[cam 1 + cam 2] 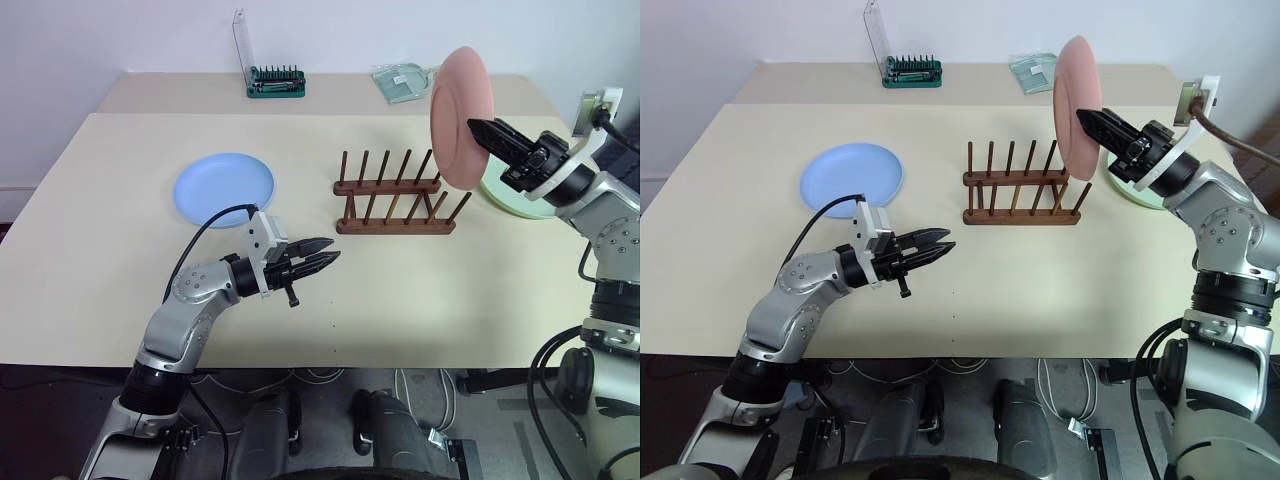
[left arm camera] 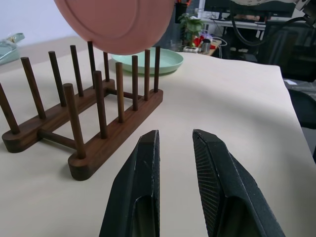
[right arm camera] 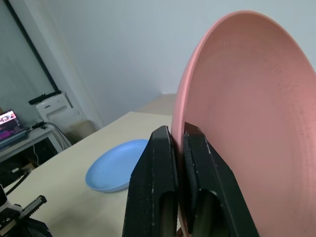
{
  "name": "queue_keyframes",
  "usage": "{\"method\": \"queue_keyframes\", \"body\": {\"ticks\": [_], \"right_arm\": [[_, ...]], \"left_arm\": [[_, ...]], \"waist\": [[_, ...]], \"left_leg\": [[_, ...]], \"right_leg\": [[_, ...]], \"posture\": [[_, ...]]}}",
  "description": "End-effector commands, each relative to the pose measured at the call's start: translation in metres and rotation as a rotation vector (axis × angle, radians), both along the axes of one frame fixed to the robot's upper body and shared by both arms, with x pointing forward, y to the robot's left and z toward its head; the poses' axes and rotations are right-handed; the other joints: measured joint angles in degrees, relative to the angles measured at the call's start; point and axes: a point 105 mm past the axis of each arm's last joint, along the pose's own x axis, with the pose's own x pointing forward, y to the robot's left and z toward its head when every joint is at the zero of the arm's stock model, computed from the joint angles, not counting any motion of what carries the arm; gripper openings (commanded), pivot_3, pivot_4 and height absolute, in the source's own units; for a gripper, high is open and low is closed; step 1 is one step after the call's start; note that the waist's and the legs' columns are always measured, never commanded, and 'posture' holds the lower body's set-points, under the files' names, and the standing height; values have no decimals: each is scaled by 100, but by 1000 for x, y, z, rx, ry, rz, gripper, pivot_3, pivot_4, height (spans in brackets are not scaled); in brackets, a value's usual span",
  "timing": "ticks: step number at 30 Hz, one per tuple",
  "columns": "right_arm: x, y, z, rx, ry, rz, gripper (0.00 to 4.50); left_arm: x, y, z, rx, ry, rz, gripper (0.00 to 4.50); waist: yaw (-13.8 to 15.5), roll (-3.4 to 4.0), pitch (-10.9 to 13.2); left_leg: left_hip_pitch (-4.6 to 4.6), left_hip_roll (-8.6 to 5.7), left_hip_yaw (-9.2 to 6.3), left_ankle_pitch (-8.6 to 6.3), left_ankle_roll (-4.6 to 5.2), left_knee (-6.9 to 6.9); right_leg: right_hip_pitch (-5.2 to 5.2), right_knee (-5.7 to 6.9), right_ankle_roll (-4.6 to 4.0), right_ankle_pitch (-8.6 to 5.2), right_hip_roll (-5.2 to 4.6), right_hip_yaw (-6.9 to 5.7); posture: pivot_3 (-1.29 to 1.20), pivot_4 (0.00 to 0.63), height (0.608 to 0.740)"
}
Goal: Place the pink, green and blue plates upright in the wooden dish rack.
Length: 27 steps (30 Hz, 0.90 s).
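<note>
My right gripper (image 1: 478, 127) is shut on the rim of the pink plate (image 1: 460, 115), which it holds upright in the air just above the right end of the wooden dish rack (image 1: 392, 198). No plate stands between the rack's pegs. The blue plate (image 1: 223, 187) lies flat on the table left of the rack. Part of the green plate (image 1: 517, 201) lies flat behind my right wrist, right of the rack. My left gripper (image 1: 328, 254) hovers near the table's front, left of the rack, nearly shut with nothing between its fingers (image 2: 143, 187).
A green bit case (image 1: 275, 82) with a raised clear lid stands at the table's back edge. A clear packet (image 1: 402, 81) lies to its right. The white camera mount on my right wrist is at the far right. Bare tabletop (image 1: 420, 290) spreads in front of the rack.
</note>
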Motion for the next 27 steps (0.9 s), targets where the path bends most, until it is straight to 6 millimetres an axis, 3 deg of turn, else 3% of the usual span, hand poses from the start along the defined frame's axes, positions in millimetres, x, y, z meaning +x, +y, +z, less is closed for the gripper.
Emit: {"method": "queue_keyframes", "body": {"ticks": [1, 12, 16, 22, 27], "right_arm": [[-3, -9, 8, 76, -14, -21, 33], [-3, -22, -9, 169, 60, -90, 33], [-1, -24, -12, 161, 63, -121, 1387], [4, -30, -6, 146, 20, -191, 4326], [3, -61, 28, 95, -139, -382, 4427]], "left_arm": [[-3, 1, 6, -22, -35, -8, 1048], [-4, 3, 0, -22, -28, -7, 1048], [-5, 2, -1, -22, -25, -10, 1048], [-6, 0, -1, -24, -23, -16, 1048], [-6, 0, -1, -27, -21, -13, 1048]], "waist": [[1, 0, 0], [3, 0, 0], [-3, 2, 0], [-2, 2, 0], [-4, 3, 1]], "left_leg": [[0, 0, 0, 0, 0, 0], [-1, 0, 0, 0, 0, -1], [-2, 0, 1, 0, 0, 0], [-2, 0, 1, 0, 0, -1], [-4, 0, 1, 0, 0, -1]], "right_leg": [[0, 0, 0, 0, 0, 0], [1, -1, 0, 0, -1, 0], [-2, 1, 0, 0, 0, 0], [-2, 0, 0, 0, 0, 0], [-5, -1, 1, 0, 0, 0]], "posture": [[0, 150, 740], [0, 150, 740], [0, 150, 740], [0, 150, 740], [0, 150, 740]]}}
